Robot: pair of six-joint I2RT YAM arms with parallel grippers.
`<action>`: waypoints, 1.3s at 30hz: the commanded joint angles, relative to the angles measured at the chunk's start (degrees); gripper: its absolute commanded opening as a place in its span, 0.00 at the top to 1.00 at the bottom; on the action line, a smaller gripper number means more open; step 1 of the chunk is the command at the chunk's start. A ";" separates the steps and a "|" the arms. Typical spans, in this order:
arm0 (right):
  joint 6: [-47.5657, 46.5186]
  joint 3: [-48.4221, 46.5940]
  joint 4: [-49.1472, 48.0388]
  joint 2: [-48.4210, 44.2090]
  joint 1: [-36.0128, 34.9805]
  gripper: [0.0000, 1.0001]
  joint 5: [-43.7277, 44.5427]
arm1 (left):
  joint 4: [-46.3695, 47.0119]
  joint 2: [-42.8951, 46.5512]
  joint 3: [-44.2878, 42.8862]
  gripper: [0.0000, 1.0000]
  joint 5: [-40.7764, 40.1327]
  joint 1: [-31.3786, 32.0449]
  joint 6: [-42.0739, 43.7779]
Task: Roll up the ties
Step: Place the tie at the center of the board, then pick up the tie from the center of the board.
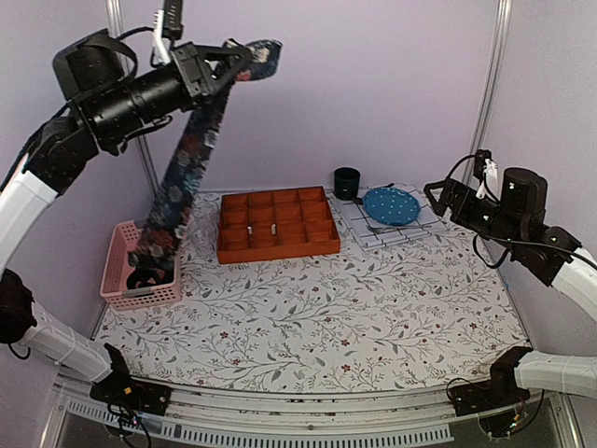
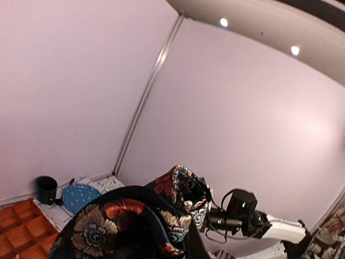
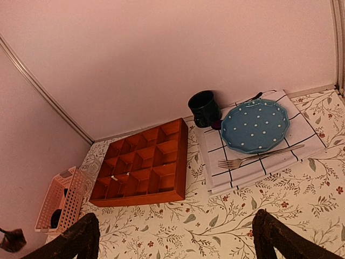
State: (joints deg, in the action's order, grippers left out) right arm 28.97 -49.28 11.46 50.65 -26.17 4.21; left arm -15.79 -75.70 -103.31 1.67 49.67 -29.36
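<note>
one tie point(image 1: 191, 154) hangs in plain sight; the dark heap inside the basket is too hidden to count. one pink basket point(image 1: 140, 297). one orange tray point(image 1: 280, 250) of small compartments. one dark mug point(image 1: 347, 182), one blue dotted plate point(image 1: 392, 205), one fork point(image 3: 264, 157), one checked cloth point(image 1: 373, 235). two robot arms: the left arm point(image 1: 121, 98) and the right arm point(image 1: 522, 215).

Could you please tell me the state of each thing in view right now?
tie: hanging unrolled from the left gripper, lower end clear of the pink basket.
left gripper: shut on the tie, raised high.
right gripper: open, empty.
orange tray: flat, compartments nearly all empty.
mug: upright.
plate: flat on the checked cloth, empty.
fork: lying on the cloth.
</note>
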 commanded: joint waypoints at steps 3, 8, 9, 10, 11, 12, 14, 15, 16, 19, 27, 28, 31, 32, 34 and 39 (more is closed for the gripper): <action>-0.98 -0.07 3.89 -3.04 0.07 0.03 1.63 | -0.39 -4.45 7.63 1.00 3.84 3.35 3.35; -0.33 3.13 3.05 -2.90 0.05 0.03 0.73 | 2.45 -9.25 18.29 0.76 8.33 2.68 1.07; -0.39 3.57 2.82 -2.44 0.06 0.03 0.00 | 2.17 -9.54 20.61 0.55 8.87 2.07 1.43; -0.45 3.87 2.63 -1.81 0.05 0.03 -1.28 | 3.86 -7.88 24.57 0.29 7.72 1.62 1.14; -0.75 4.23 2.24 -1.20 0.02 0.04 -2.93 | 6.88 -5.67 29.62 0.04 5.73 1.06 0.28; -1.28 4.61 1.75 -0.45 0.01 0.06 -4.74 | 10.16 -3.05 34.24 0.00 5.23 0.11 -0.62; -1.91 5.04 1.42 1.54 -0.03 0.07 -6.77 | 12.45 0.17 40.33 0.00 4.83 -2.20 -2.35; -2.04 5.26 1.56 2.86 -0.19 0.08 -7.57 | 12.00 1.23 42.25 0.00 3.99 -2.85 -2.39; -2.07 5.38 1.71 4.14 -0.63 0.08 -8.03 | 11.13 2.07 43.71 0.00 2.11 -2.93 -2.04; -1.92 6.14 2.26 8.36 -4.67 0.09 -6.06 | 10.33 4.15 48.37 0.00 -0.44 -2.01 -1.88; 8.08 12.33 -1.68 15.67 -7.22 0.11 0.40 | 14.57 -1.03 55.09 0.00 -1.43 -0.20 -4.53; 9.37 12.07 -1.36 17.25 -7.22 0.12 1.20 | 14.68 -3.63 54.19 0.01 -1.26 -0.07 -4.49; 13.37 13.34 -3.17 20.30 -6.26 0.12 0.54 | 16.12 -9.38 51.71 0.01 0.33 0.35 -4.19; 15.06 13.55 -3.26 21.19 -5.29 0.12 -0.18 | 16.60 -11.16 50.85 0.01 0.74 0.65 -3.69; 18.08 14.41 -3.65 22.09 -4.01 0.11 0.05 | 16.60 -14.72 48.72 0.01 0.34 1.92 -2.22; 19.83 14.62 -2.67 20.12 -2.71 0.10 3.90 | 11.65 -24.08 39.62 0.01 -8.49 9.38 3.84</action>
State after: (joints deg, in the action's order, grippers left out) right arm 45.10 -34.98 9.82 71.13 -29.74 4.75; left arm -2.42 -94.83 -56.53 -0.56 52.73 -30.96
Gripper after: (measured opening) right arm 0.900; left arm 0.986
